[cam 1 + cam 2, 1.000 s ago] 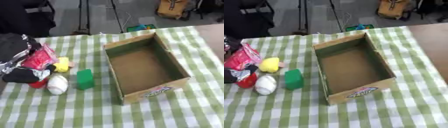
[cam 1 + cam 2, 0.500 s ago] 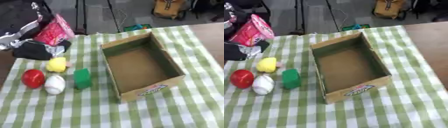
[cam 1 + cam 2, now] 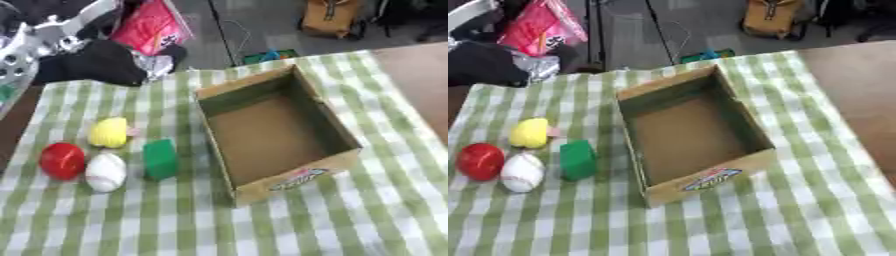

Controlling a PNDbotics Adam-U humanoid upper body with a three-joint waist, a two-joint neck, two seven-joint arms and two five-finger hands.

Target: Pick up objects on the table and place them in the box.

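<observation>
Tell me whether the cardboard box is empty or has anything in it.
Empty. The box shows only its bare brown floor; the pink bag is held in the left hand.

A green-and-white checked tablecloth (image 3: 289, 220) covers the table, with a yellow-brown bag (image 3: 331, 17) on the grey floor (image 3: 667, 30) beyond.

The left arm (image 3: 52, 35) comes in at the upper left, silver and black, raised above the far left corner of the surface. Its black left hand (image 3: 92, 62) sits over that far edge with its fingers (image 3: 153, 62) closed on a pink bag (image 3: 149, 27), which is held up clear of the surface and tilted. How the thumb lies cannot be made out through the blur. The right arm and right hand show in neither view.
</observation>
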